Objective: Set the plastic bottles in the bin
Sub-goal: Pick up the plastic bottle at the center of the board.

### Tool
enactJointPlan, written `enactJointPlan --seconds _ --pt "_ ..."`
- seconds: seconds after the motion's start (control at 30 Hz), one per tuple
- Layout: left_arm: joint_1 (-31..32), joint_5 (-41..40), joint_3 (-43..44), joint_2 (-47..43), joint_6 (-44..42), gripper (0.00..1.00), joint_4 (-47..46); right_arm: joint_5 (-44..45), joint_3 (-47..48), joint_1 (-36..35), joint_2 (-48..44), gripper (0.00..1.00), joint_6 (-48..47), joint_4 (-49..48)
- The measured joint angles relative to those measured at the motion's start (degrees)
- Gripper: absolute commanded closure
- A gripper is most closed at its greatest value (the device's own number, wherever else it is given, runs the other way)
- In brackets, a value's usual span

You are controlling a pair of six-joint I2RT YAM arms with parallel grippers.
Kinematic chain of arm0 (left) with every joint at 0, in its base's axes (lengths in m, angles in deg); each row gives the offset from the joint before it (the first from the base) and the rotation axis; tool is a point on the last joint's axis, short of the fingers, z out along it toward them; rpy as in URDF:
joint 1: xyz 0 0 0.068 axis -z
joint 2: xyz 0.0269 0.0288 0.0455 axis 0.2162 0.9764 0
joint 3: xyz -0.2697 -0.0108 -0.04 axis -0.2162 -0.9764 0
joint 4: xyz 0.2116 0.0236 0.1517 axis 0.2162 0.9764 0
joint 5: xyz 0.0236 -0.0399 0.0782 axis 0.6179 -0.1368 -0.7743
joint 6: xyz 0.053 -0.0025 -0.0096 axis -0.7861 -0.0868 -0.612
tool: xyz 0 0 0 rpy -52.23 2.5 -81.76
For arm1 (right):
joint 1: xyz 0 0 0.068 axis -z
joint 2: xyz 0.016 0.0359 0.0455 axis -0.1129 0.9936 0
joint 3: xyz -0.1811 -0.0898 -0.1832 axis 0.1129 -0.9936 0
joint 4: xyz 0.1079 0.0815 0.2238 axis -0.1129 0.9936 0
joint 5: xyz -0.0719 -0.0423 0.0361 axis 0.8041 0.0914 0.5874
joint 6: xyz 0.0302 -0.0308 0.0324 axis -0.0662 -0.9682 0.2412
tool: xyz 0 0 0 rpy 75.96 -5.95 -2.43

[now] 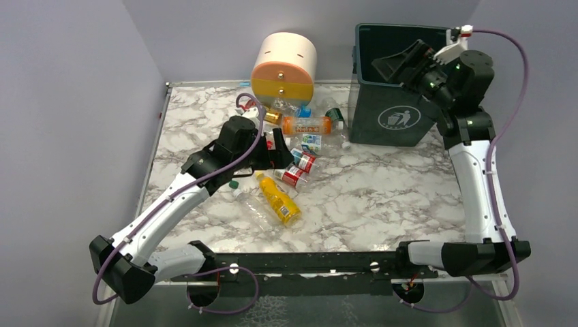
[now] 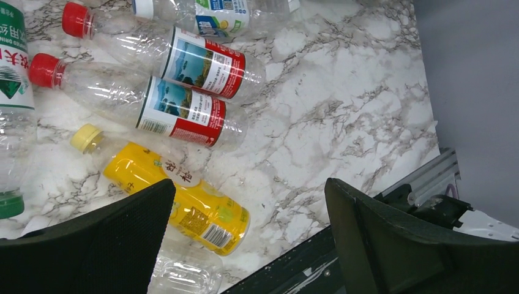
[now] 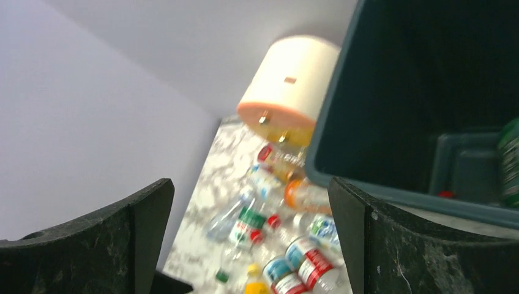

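The left gripper (image 1: 275, 154), jaws apart and empty, hangs well above the bottles (image 1: 300, 146) crowded on the surface (image 1: 382, 191) beside the bin (image 1: 392, 122). The red-label pair (image 2: 183, 104) touch and the yellow bottle (image 2: 183, 196) lies just beside them, so closing there could pinch two at once or send a round one rolling. The right gripper (image 3: 251, 196), also wide and empty, is over the bin's mouth, where the blurred wrist view shows little of what is inside beyond a green shape (image 3: 509, 160) cut off at the edge.
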Motion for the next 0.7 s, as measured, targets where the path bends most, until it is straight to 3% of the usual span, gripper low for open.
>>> enactJointPlan --seconds 0.13,0.33,0.57,0.7 --pt "0.0 -1.2 0.1 -1.4 0.2 0.01 2.3 -3.7 -2.1 -6.4 1.3 0.0 0.1 0.3" --pt "0.0 -3.0 1.0 -4.3 -0.2 0.01 4.2 -4.5 -3.1 -22.0 1.4 0.0 -3.8 1.2" --pt "-0.1 -5.8 1.9 -10.4 -0.2 0.01 6.3 1.2 -10.6 -40.8 0.6 0.0 -8.0 5.2" --pt "-0.2 -7.0 2.0 -15.1 1.4 0.01 7.1 4.4 -18.6 -46.8 0.2 0.02 -8.5 6.5"
